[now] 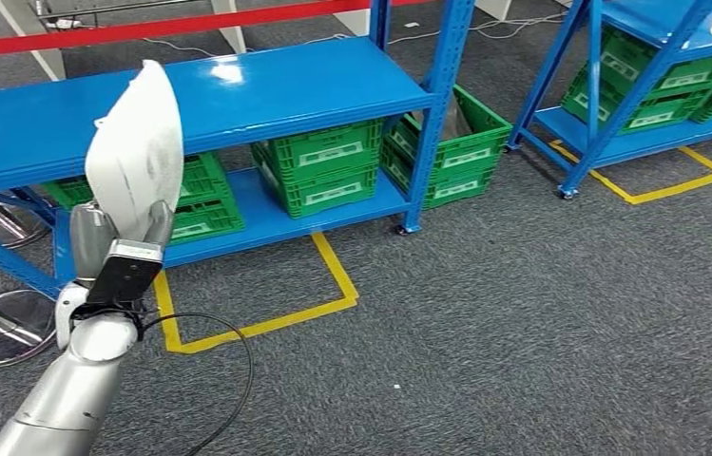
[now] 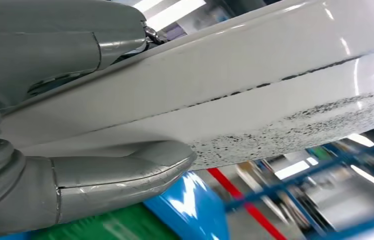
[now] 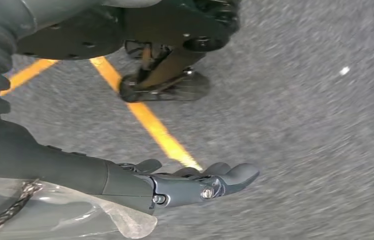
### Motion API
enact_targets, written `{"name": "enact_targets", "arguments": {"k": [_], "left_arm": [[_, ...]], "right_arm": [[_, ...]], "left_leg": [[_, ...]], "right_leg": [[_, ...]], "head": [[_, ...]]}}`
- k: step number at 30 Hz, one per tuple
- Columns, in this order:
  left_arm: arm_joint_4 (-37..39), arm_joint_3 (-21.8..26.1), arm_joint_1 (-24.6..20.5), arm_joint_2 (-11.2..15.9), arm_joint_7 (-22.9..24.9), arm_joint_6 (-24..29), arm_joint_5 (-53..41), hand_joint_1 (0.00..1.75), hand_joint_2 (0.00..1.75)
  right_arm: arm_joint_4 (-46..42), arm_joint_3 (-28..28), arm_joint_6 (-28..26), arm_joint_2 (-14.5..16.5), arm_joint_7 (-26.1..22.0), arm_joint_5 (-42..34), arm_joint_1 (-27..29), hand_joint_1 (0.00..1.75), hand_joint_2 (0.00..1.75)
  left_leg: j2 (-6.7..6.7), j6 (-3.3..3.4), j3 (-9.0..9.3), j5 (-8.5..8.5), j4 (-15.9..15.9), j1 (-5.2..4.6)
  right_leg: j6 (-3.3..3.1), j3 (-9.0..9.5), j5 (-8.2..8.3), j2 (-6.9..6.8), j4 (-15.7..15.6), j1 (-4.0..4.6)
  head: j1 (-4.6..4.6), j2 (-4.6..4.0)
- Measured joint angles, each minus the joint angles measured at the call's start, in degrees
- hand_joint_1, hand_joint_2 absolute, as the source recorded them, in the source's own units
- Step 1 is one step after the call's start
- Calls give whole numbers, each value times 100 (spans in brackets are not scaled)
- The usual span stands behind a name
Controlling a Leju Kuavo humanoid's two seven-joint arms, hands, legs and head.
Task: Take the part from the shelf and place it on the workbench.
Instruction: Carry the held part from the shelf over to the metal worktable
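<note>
Head view, read from left to right: at the far left the robot's silver left arm rises from the lower corner, and its left hand (image 1: 122,249) grips the lower edge of a white, curved, shell-like part (image 1: 136,152). The part stands nearly upright, held edge-on above the hand and clear of the blue shelf (image 1: 266,90) behind it, so it has already left the shelf and is being carried in the air. Holding it upright by one rim probably keeps the wide panel away from the shelf frame. Under the shelf's top deck, green crates (image 1: 318,163) sit on the lower board, with two more stacked on the floor just past the upright post. Yellow floor tape (image 1: 266,323) marks a bay on the grey carpet in front. Further right stands a second blue shelf (image 1: 656,90), also loaded with green crates. No workbench can be seen here, so the robot likely has to turn or walk before it can set the part down.

Left wrist view, close up: the grey thumb (image 2: 125,170) and the rest of the hand press on opposite faces of the part's white edge, which is glossy with dark speckled wear.

Right wrist view: the right hand (image 3: 194,182) hangs over the carpet and tape, fingers extended and slightly apart, holding nothing, apparently idle while the left arm does the carrying.
</note>
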Motion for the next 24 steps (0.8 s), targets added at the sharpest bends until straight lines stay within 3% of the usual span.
{"name": "enact_targets", "arguments": {"k": [2,3,6,8,10,11,12,13,15,17,19,21,22,24], "left_arm": [[0,-20,-12,18,-139,-141,52,175,175],[0,-21,-23,25,-197,-180,64,175,175],[0,-41,-56,31,-316,-260,70,175,175],[0,-57,-75,25,-347,-335,103,175,175],[6,-60,-78,23,-374,-430,180,175,175],[13,-60,-71,20,-389,-481,225,175,175],[22,-60,-62,17,-404,-534,276,175,175],[30,-60,-55,14,-417,-583,320,175,175],[36,-59,-50,11,-430,-651,383,175,175],[36,-56,-49,9,-433,-679,408,175,175],[36,-54,-48,7,-438,-694,411,175,175],[36,-53,-55,-2,-442,-706,412,175,175],[35,-53,-62,-13,-445,-721,416,175,175],[36,-49,-68,-31,-458,-774,447,175,175]], "right_arm": [[3,-46,-40,-5,96,1,-12,0,175],[6,-72,-49,-7,135,-12,-17,0,175],[24,-179,-47,-7,216,-95,13,0,175],[31,-254,-64,-7,241,-134,24,0,175],[31,-321,-119,-7,251,-146,16,0,175],[31,-354,-158,-7,258,-142,14,0,175],[31,-385,-202,-7,268,-132,19,0,175],[32,-412,-246,-7,278,-119,29,0,175],[32,-453,-320,-9,298,-101,52,0,175],[32,-485,-349,-10,324,-96,57,0,175],[33,-503,-352,-13,338,-95,56,0,175],[33,-515,-359,-28,339,-93,77,0,175],[34,-522,-378,-38,343,-81,91,0,175],[36,-535,-451,-61,357,-29,93,0,175]], "left_leg": [[99,-43,13,-19,10,-30],[142,-70,18,-27,15,-45],[227,-163,33,-45,26,-46],[34,-216,-48,-236,259,-23],[-221,-235,-329,-613,937,-11],[-271,-233,-495,-771,1320,-10],[-291,-227,-612,-838,1580,-13],[-301,-212,-644,-793,1643,-15],[-378,-155,-415,-416,1121,-23],[-630,-76,-88,-107,401,-19],[-774,-33,31,-73,108,-27],[-668,-9,41,-61,38,-29],[-602,9,53,-45,7,-17],[-453,49,74,-20,-40,5]], "right_leg": [[-55,388,219,-177,-692,34],[-86,473,242,-223,-845,50],[-194,465,256,-102,-879,59],[-259,469,290,4,-897,35],[-292,467,308,131,-902,32],[-299,466,312,202,-901,40],[-302,466,313,276,-898,50],[-303,468,314,352,-894,58],[-301,476,315,502,-883,69],[-284,461,322,642,-865,69],[-230,403,346,759,-855,45],[-159,340,367,825,-861,27],[-128,301,336,731,-825,34],[-71,93,112,387,-451,39]], "head": [[-8,0],[-14,0],[-23,0],[-41,0],[-67,0],[-73,0],[-73,0],[-73,0],[-73,0],[-63,0],[-68,0],[-79,0],[-63,0],[-20,0]]}}
